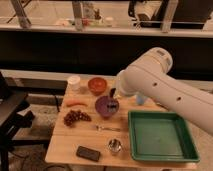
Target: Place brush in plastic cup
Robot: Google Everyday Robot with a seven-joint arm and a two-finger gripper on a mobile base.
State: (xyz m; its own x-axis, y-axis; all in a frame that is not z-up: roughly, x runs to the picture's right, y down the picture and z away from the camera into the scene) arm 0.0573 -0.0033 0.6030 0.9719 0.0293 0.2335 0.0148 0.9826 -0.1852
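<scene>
The big white robot arm (167, 92) reaches in from the right side. Its gripper (112, 96) hangs high above the purple bowl (105, 107), in the middle of the wooden table (67, 142). The pincer is clenched tight. I cannot tell if the brush is in it.

The plastic cup (141, 99) stands right of the purple bowl, partly hidden by the arm. A green tray (159, 150) lies at the lower right. A white cup (74, 81), an orange bowl (98, 85), a carrot (76, 103), grapes (75, 117) and a metal cup (115, 146) are on the table too.
</scene>
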